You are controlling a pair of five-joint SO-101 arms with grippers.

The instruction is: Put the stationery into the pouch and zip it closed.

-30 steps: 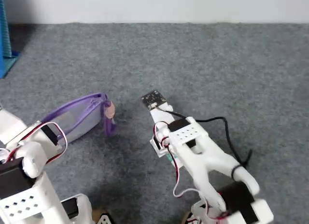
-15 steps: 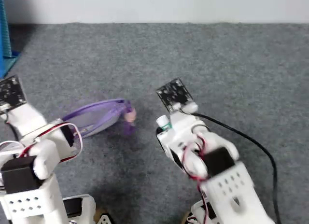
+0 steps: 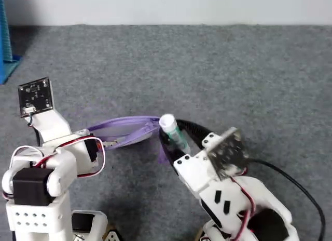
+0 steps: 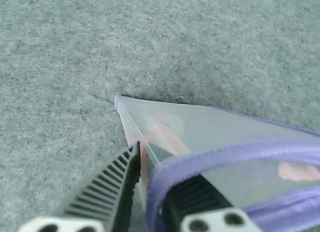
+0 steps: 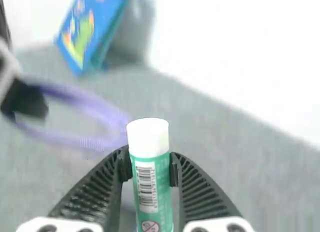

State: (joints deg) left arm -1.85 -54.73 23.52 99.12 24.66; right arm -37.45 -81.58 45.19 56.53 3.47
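Nearest, low in the high view: two white arms. The left arm [image 3: 46, 168] has red and white wires looped at its joint; the right arm [image 3: 228, 199] trails a black cable.

The right gripper [image 5: 147, 164] is clamped on a glue stick [image 5: 147, 182] with a green body and white cap, one finger on each side just under the cap. In the high view the glue stick [image 3: 174, 132] is tilted, cap pointing away from the arm's base and sitting right at the end of the pouch [image 3: 127, 131]. Can't tell if they touch.

The left gripper [image 4: 150, 167] is pinched on the pouch [image 4: 210, 137] edge, with the purple trim running between the black ribbed fingers. The pouch is clear plastic with a purple zip band and is held up between the two arms. Its far corner is on the carpet. Pinkish shapes show through the clear wall; can't tell what they are.

The surface is grey short-pile carpet [image 3: 233, 69], an even speckled texture across the whole work area.

Farthest: a white wall [image 3: 166, 7] meets the carpet along a straight line. A blue object [image 3: 5, 38] stands at the far left edge by the wall; the right wrist view shows it as a blue box [image 5: 92, 27] with coloured print, leaning.
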